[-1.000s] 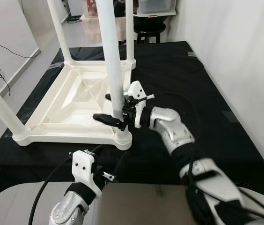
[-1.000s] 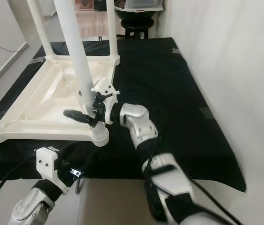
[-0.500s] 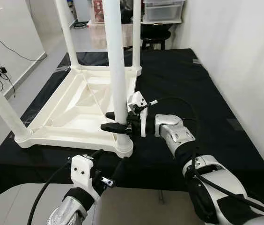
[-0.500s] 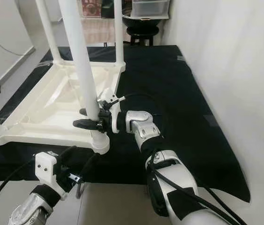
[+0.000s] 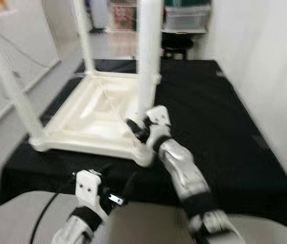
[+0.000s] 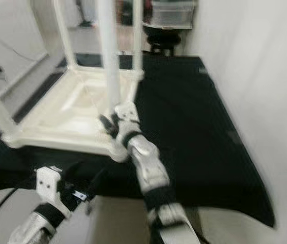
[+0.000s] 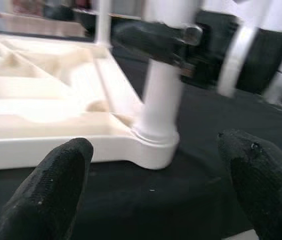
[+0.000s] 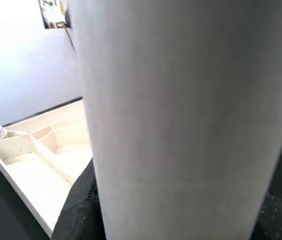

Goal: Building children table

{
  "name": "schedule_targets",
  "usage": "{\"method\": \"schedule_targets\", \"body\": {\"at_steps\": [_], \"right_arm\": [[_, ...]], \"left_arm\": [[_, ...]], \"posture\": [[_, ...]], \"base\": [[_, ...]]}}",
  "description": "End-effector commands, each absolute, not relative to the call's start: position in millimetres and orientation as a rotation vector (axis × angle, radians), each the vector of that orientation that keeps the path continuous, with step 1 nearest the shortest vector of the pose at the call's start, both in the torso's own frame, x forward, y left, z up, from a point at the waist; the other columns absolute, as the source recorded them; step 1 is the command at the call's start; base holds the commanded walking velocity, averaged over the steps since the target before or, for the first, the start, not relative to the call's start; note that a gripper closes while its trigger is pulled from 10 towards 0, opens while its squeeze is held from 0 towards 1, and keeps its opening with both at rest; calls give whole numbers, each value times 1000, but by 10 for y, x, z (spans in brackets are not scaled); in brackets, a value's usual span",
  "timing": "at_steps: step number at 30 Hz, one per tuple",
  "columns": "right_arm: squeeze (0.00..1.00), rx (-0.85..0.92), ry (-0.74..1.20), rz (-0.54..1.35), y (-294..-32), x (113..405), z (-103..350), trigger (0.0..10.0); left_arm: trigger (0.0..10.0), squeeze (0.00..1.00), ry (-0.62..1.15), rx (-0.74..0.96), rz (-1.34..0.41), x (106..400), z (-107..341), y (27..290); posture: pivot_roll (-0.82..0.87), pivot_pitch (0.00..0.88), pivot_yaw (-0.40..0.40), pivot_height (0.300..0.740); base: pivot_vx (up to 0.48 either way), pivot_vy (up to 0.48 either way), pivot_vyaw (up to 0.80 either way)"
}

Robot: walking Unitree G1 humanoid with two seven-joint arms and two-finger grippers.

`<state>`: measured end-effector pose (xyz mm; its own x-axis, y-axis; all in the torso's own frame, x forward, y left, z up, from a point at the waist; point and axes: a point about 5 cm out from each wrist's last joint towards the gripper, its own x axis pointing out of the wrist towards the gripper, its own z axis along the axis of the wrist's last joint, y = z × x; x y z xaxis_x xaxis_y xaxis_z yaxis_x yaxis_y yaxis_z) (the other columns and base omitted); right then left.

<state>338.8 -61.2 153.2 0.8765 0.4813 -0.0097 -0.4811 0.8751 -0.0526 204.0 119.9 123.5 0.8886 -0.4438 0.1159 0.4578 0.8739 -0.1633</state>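
One black cloth-covered table [image 5: 220,117], carrying upturned white plastic children's table [image 5: 95,114], legs up. Near-corner white tubular leg [image 5: 148,61] clasped low down by right end effector [image 5: 139,129]. Left end effector [image 7: 156,185] spread wide, hovering off the table's near edge.

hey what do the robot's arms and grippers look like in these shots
Both arms are silver metal with rounded segments. The right arm has a dark band at the elbow and a white wrist block. The left arm ends in a white bracket with small dark holes, and a black cable runs beside it. The left gripper has two thick, rounded black fingers with a grainy, matte surface.
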Motion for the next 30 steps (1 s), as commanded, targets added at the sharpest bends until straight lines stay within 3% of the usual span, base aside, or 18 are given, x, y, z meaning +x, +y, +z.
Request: {"method": "schedule_targets", "body": {"at_steps": [1, 5, 6, 9, 10, 16, 17, 20, 26, 27, 29, 30], "right_arm": [[0, -56, 118, 585, -426, 3239, 1226, 0], [0, -78, 108, 614, -362, 3362, 1275, 0], [0, -66, 95, 650, -334, 3380, 1301, 10000], [0, -59, 85, 674, -319, 3389, 1321, 10000], [1000, -65, 78, 724, -308, 3411, 1371, 10000], [1000, 5, 21, 946, -297, 3510, 1725, 10000], [43, -3, -7, 1040, -295, 3527, 1810, 10000], [0, -56, -1, 1209, -309, 3559, 1864, 10000], [0, -131, 42, 1314, -359, 3626, 1861, 10000], [0, -108, 78, 1350, -380, 3639, 1862, 7569], [0, -97, 86, 1353, -387, 3646, 1866, 7569], [0, -90, 91, 1354, -392, 3650, 1869, 0]], "left_arm": [[10000, 0, -70, -179, -473, 2056, 1233, 1199], [10000, 0, -70, -176, -472, 2067, 1222, 1196], [10000, 0, -72, -176, -465, 2070, 1223, 1199], [10000, 0, -74, -176, -460, 2072, 1223, 1200], [10000, 0, -75, -178, -457, 2078, 1221, 1200], [10000, 0, -72, -181, -460, 2091, 1220, 1205], [10000, 0, -71, -181, -461, 2093, 1219, 1208], [10000, 0, -70, -180, -462, 2098, 1216, 1214], [10000, 0, -69, -178, -461, 2101, 1214, 1214], [10000, 0, -69, -178, -460, 2098, 1212, 1212], [10000, 0, -69, -178, -460, 2096, 1212, 1211], [10000, 0, -69, -178, -460, 2095, 1212, 1211]], "posture": [[17, 63, -16, 740], [11, 54, -17, 740], [14, 55, -16, 740], [14, 55, -16, 740], [15, 48, -12, 740], [13, 48, -2, 740], [14, 46, 2, 740], [16, 46, 4, 740], [25, 44, 4, 740], [26, 46, 4, 740], [26, 46, 4, 740], [26, 46, 4, 740]], "base": [[0, 0, 0], [0, 0, 0], [0, 0, 0], [0, 0, 0], [0, 0, 0], [0, 0, 0], [0, 0, 0], [0, 0, 0], [0, 0, 0], [0, 0, 0], [0, 0, 0], [0, 0, 0]]}}
